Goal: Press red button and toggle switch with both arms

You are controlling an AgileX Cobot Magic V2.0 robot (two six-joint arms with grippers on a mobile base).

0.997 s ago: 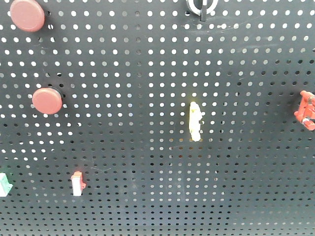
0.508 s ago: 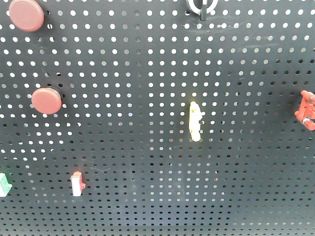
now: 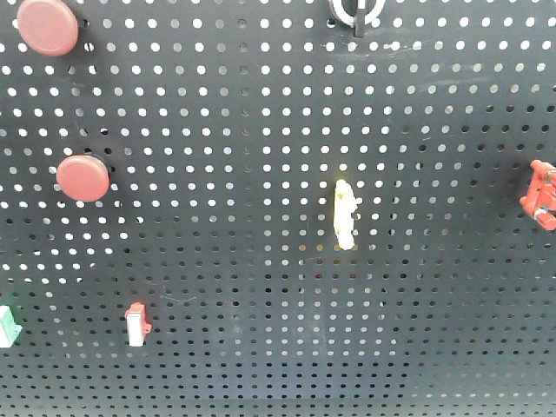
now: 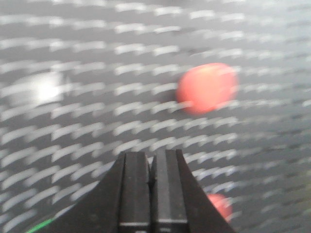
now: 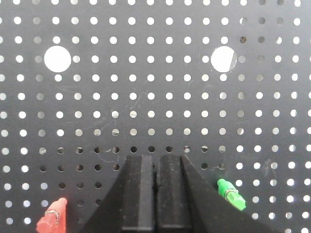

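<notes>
In the front view two round red buttons sit on the black pegboard [image 3: 261, 130]: one at the top left [image 3: 47, 26] and one lower [image 3: 83, 178]. The toggle switch [image 3: 356, 10], a silvery ring with a black lever, is cut off by the top edge. No arm shows in this view. In the blurred left wrist view my left gripper [image 4: 150, 156] is shut and empty, with a red button [image 4: 207, 87] above and to its right and another [image 4: 219, 205] low right. In the right wrist view my right gripper [image 5: 155, 159] is shut and empty, facing bare pegboard [image 5: 146, 87].
The front view shows a pale yellow upright lever [image 3: 345, 215], a small red-and-white rocker switch [image 3: 136, 325], a red part [image 3: 540, 194] at the right edge and a green part [image 3: 6, 327] at the left edge. The right wrist view shows a red lever [image 5: 52, 218] and a green lever [image 5: 231, 195].
</notes>
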